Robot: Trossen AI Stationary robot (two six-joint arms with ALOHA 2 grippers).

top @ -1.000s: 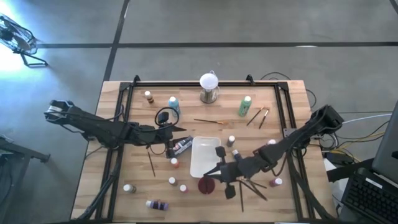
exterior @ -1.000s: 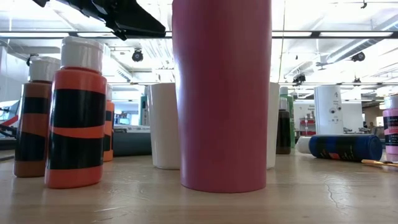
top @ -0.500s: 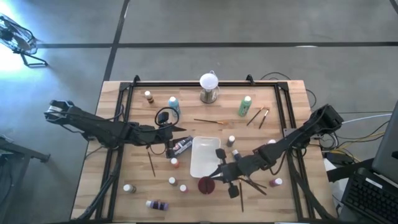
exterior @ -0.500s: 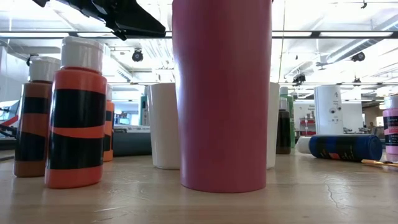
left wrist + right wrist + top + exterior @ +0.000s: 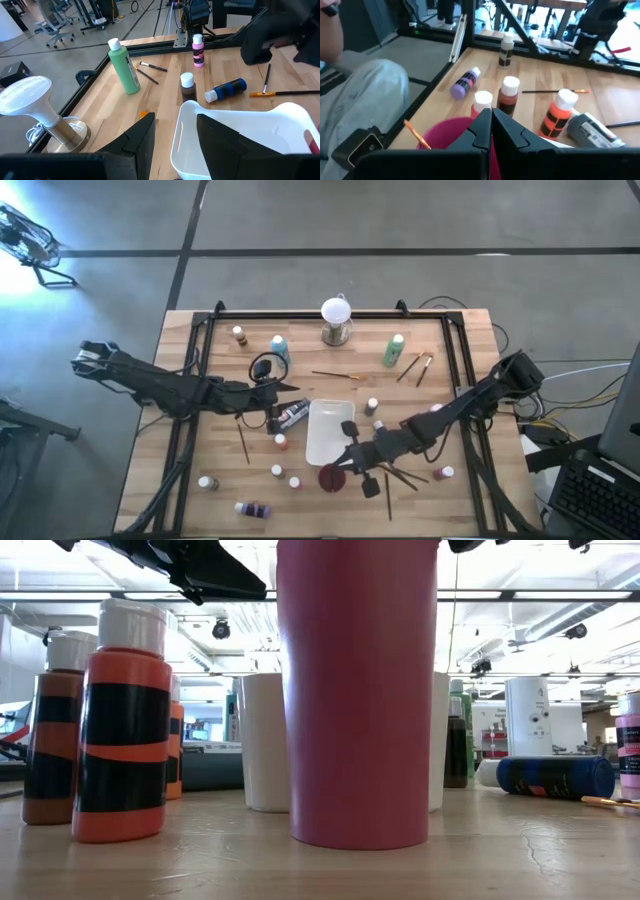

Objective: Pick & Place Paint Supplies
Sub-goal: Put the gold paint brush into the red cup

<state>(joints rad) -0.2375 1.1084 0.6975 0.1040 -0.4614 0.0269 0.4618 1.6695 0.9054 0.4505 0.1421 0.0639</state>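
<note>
The right wrist view alone shows a brush [image 5: 416,134] leaning inside the red cup [image 5: 451,132], just ahead of the right gripper [image 5: 491,120], whose fingers are pressed together. Beyond the cup stand an orange bottle [image 5: 556,112] and a brown one [image 5: 509,96]; a purple bottle [image 5: 465,83] lies farther off. In the high view the right arm stretches low across the table, its gripper [image 5: 352,463] beside the cup [image 5: 331,477]. The left gripper [image 5: 174,134] is part open, left of the white tray [image 5: 250,131]; a green bottle [image 5: 122,67] and a blue one [image 5: 227,89] lie beyond it.
</note>
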